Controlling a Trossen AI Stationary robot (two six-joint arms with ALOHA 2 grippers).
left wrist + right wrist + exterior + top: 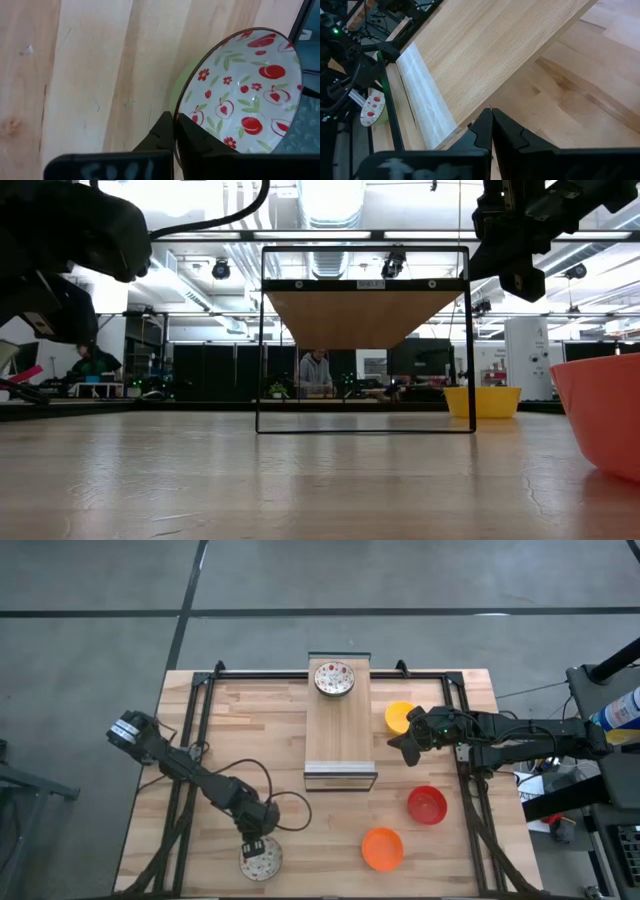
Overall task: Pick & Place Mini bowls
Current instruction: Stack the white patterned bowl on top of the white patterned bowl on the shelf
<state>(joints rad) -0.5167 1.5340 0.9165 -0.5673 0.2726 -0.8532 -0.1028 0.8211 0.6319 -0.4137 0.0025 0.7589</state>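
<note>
**A:** What fills the left wrist view?

**B:** Mostly pale wooden bench (100, 65), its planks running as long stripes of lighter and darker grain. A white bowl (245, 95) sits at one side, tilted so its inside faces the camera. It is painted with red fruit, small red flowers and green leaves, and has a dark rim.

**A:** And the left hand (176, 131)?

**B:** Its two dark fingers (200, 145) rise from the near edge and are pinched together on the bowl's rim, one outside, one inside. A dark block with blurred pale markings lies in front of them.

**A:** Anything past the bowl?

**B:** A dark bar and a bluish-grey surface; I cannot tell more.
</note>
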